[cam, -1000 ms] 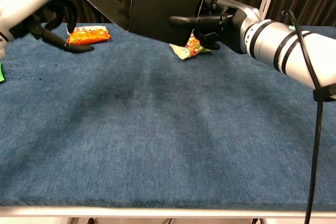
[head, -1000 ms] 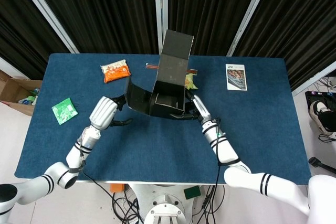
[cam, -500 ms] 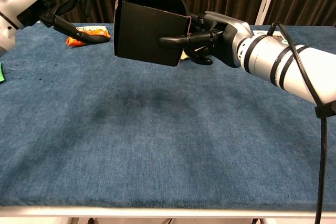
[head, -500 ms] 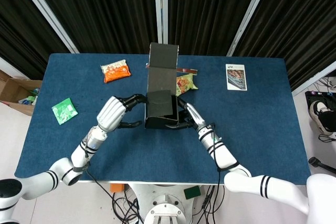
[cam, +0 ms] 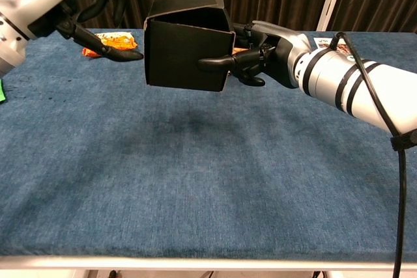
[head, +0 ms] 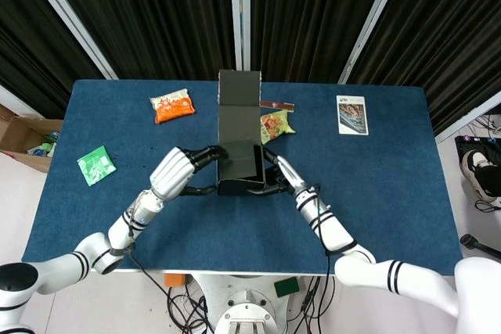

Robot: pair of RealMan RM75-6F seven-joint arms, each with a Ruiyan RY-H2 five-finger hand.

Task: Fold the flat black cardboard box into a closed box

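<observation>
The black cardboard box [head: 240, 163] is held up off the blue surface [cam: 195, 180], between the two hands, over the middle of the table and casting a faint shadow below it in the chest view. Its body is already formed into a box shape, and a long flap [head: 239, 107] stands open from its far side, stretching toward the curtains. The right hand [cam: 257, 60] grips the box's right side, with one finger laid flat across the near face and the others curled behind the edge. The left hand [head: 178, 172] has its fingers spread, with fingertips [head: 215, 151] reaching onto the box's top left edge; in the chest view a lower finger points toward the box's left side without clearly touching it. An orange snack packet [head: 172, 105], a green packet [head: 96, 165], a yellow-green packet [head: 275, 124] just beside the flap, and a small card [head: 351, 114] lie on the surface.
</observation>
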